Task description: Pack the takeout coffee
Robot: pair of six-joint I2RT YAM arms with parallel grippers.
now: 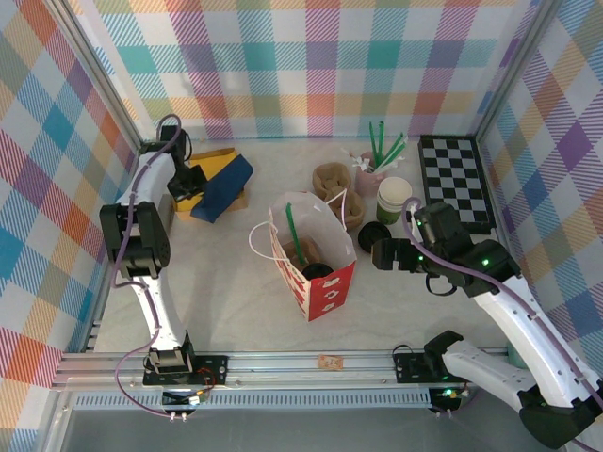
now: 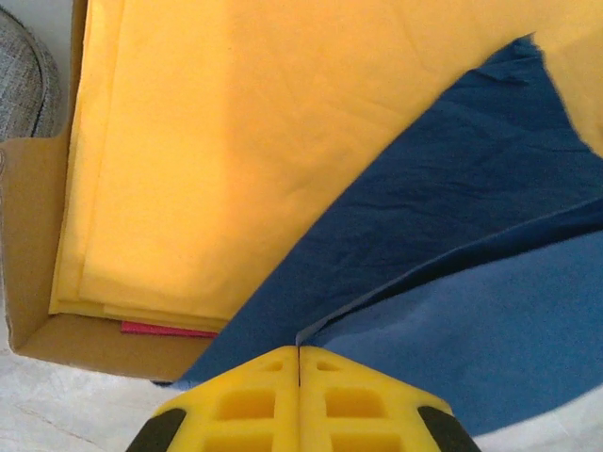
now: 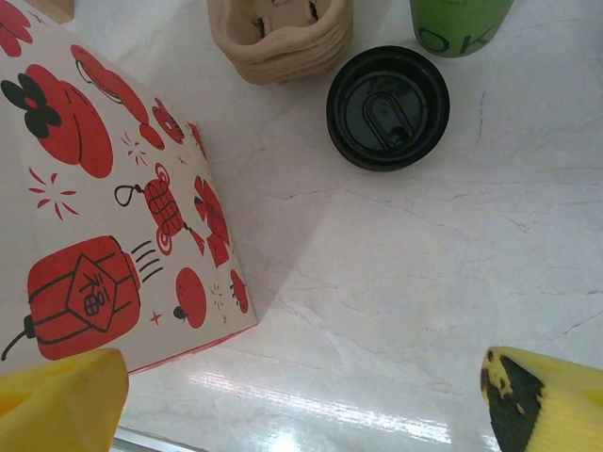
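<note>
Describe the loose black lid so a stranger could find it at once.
Start at the central red-patterned paper bag. Just right of it, the black lid lies flat in front of the green cup. Among its neighbours, only it is flat and black.

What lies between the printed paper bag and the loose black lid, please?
Bare tabletop separates bag from lid, per the right wrist view.

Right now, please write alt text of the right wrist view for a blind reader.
A loose round black plastic lid lies on the pale marbled table, near a green paper cup; a white paper bag with red lantern prints stands left. The right pincer is open.
</note>
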